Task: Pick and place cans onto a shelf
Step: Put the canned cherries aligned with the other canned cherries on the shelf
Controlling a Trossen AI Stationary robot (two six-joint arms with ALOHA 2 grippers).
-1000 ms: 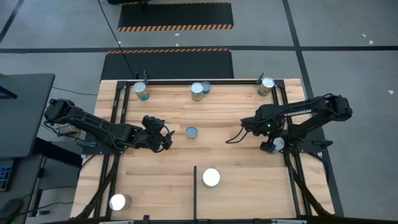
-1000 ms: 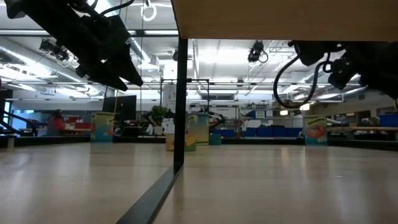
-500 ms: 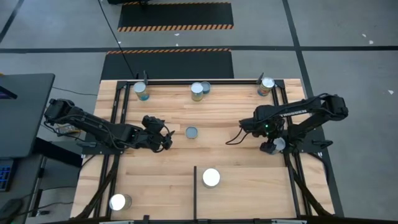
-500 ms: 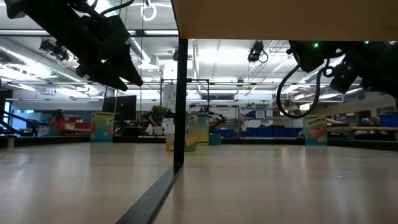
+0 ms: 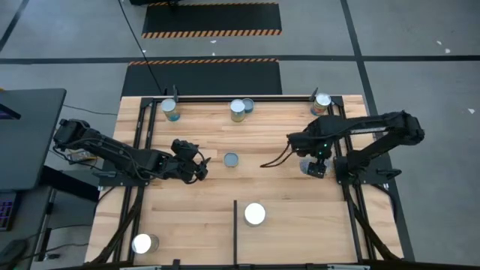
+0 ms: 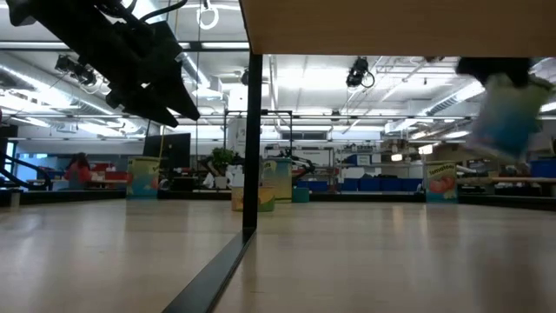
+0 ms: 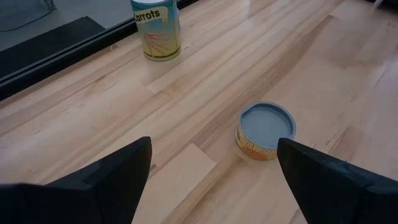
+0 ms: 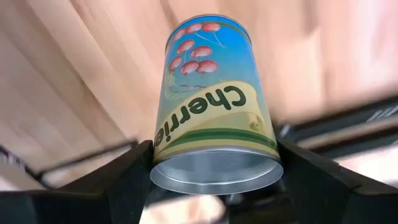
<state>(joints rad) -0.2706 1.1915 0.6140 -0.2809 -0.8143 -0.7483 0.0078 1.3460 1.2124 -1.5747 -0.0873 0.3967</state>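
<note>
My right gripper (image 5: 314, 166) is shut on a cherry can (image 8: 214, 118) with a blue and yellow-green side, held above the table's right part; it shows blurred in the low view (image 6: 508, 117). My left gripper (image 5: 201, 169) is open and empty, just left of a low can with a blue-grey top (image 5: 231, 159), which stands on the wooden table board (image 5: 277, 187). Its fingers frame that can in the left wrist view (image 7: 266, 130). Other cans stand at the far bar (image 5: 171, 109) (image 5: 240, 109) (image 5: 322, 103) and near the front (image 5: 255, 214) (image 5: 144, 243). My right gripper pinches the cherry can's round side near its silver end (image 8: 214, 163) between its two fingers (image 8: 127, 177), one on each side. The fingers come from above, pointing down along the can. The can hangs clear of the board, roughly upright.
Thin black bars edge the board (image 5: 240, 98), and a short black divider bar (image 5: 235, 229) stands at the front middle. A carrots can (image 7: 157, 28) stands by the far bar. Black-and-yellow striped mats (image 5: 210, 69) lie beyond the table. A dark side table (image 5: 26, 135) stands at the left.
My right gripper has gone from the right-hand bars toward the table's left, out over the board, carrying the cherry can, which is now lifted clear and shows in the low view.
</note>
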